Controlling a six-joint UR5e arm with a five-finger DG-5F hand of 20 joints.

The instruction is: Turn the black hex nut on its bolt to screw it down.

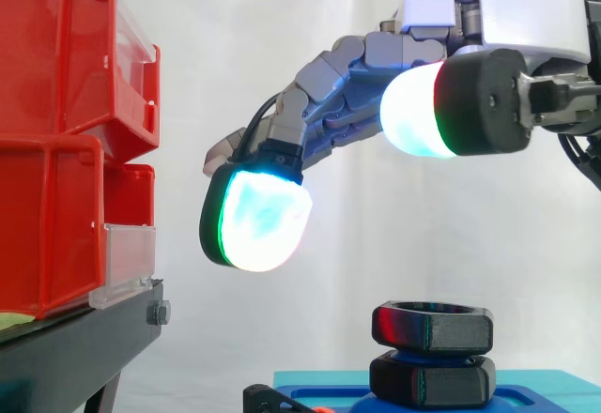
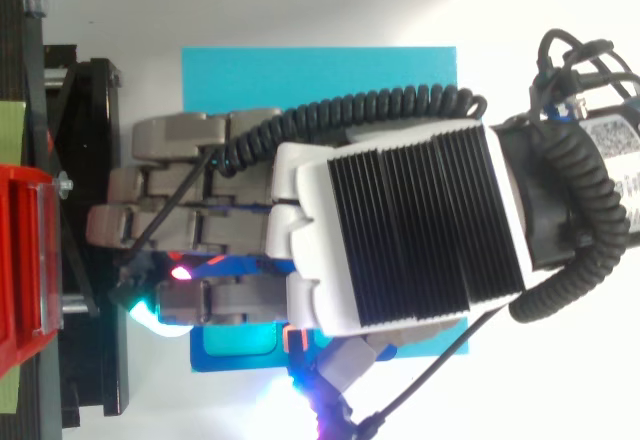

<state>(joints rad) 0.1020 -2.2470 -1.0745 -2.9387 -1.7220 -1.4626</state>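
Firstly, side view: hand hovers above black hex nut, fingers spread loose, holding nothing. Nut sits atop second hex piece on blue base, right of red bins. Top view: hand covers blue base, nut hidden beneath. Nut looks rigid, light, glossy-slick; best pinched across opposite flats.

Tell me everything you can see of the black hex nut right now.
The black hex nut looks glossy, like plastic, with flat faces catching red glints and an open round bore on top. It sits level, stacked directly above a second black hexagonal piece on the blue base. The hand hovers above, touching nothing.
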